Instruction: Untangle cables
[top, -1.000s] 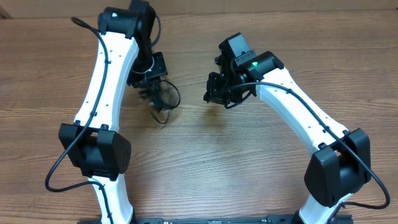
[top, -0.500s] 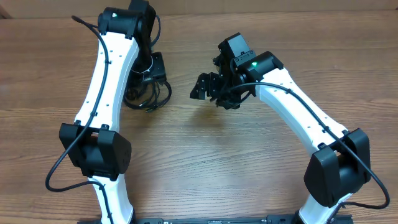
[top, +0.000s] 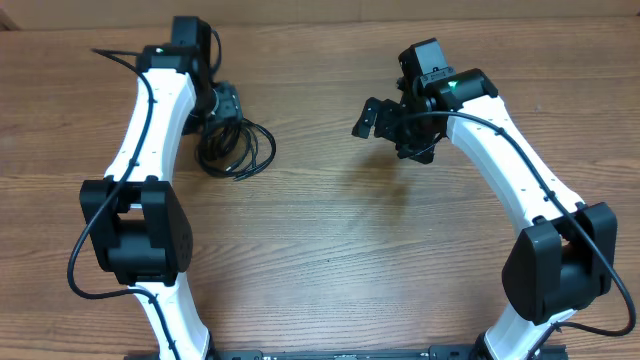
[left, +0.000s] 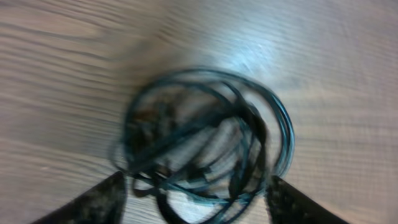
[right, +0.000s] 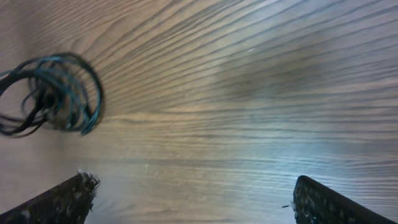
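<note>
A tangled bundle of black cables lies coiled on the wooden table, left of centre. My left gripper hovers just behind it, open. In the left wrist view the cables fill the middle, blurred, and their near loops reach down between the two dark fingertips, which stand apart and do not close on them. My right gripper is off to the right, wide open and empty. In the right wrist view the cables show at the far left, well clear of the fingertips.
Bare wood-grain table lies between the two arms. The left arm's white links run down the left side and the right arm's links down the right side.
Both grippers have opened, and the left one has let go of the cables, which now rest in a coil on the table. The left arm shifted left and back. The right arm pulled away to the right.
</note>
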